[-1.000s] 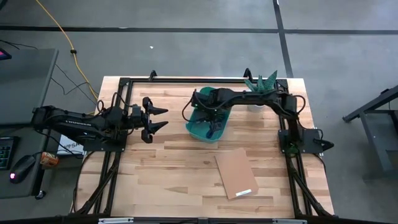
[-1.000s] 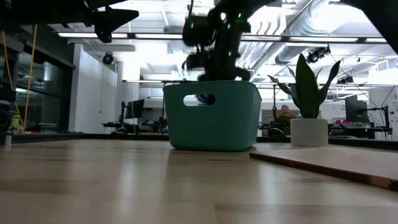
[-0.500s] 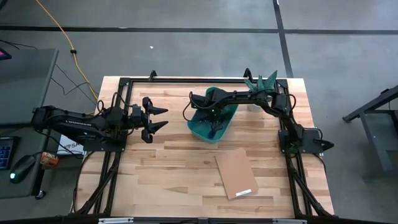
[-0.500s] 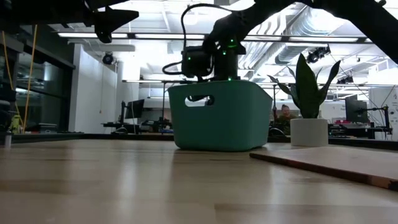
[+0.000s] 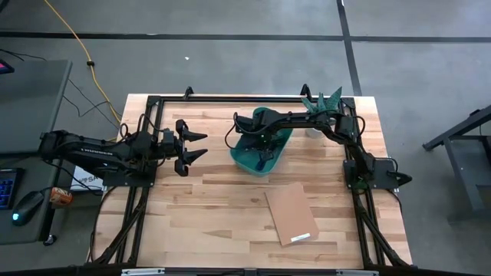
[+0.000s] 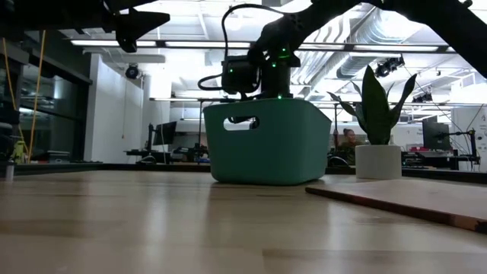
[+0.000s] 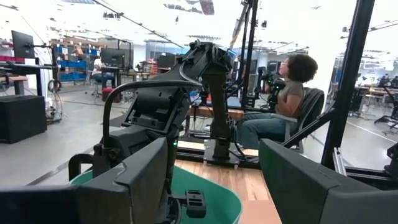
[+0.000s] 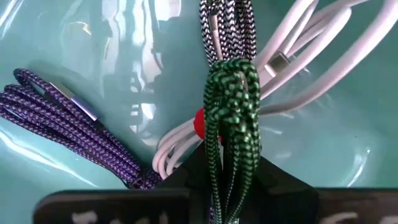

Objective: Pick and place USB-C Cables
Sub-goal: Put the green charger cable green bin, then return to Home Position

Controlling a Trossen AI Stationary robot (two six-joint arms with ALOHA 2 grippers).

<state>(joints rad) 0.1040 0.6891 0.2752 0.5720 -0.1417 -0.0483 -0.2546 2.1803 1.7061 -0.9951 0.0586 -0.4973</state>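
Note:
My right gripper (image 8: 230, 180) reaches down into the teal bin (image 5: 253, 170), which stands on the table's far middle (image 6: 262, 144), and is starting to open around the green braided cable bundle (image 8: 231, 106). On the bin's floor lie the purple bundle (image 8: 68, 124), the white bundle (image 8: 298, 56) with its red tie (image 8: 200, 123), and the grey braided bundle (image 8: 227, 28). My left gripper (image 5: 198, 146) hovers open above the table, left of the bin, touching nothing. My right gripper has the green cable bundle between its two fingers (image 8: 186, 177), on the looped strands (image 8: 225, 163) near one end. The fingers point down into the bin from above. The bundle reaches out past the fingertips over the white and grey bundles; whether it touches them I cannot tell.
A brown cardboard sheet (image 5: 291, 213) lies on the table's near right part. A potted plant (image 6: 377, 114) stands at the far right corner, behind the bin. A dark frame runs along the table's edges. A person (image 7: 289, 93) sits beyond the table.
My right gripper has gone down into the teal bin, mostly in the first half second, and is now starting to open around the green cable. The bin has shifted a little on the table. My left arm has kept still.

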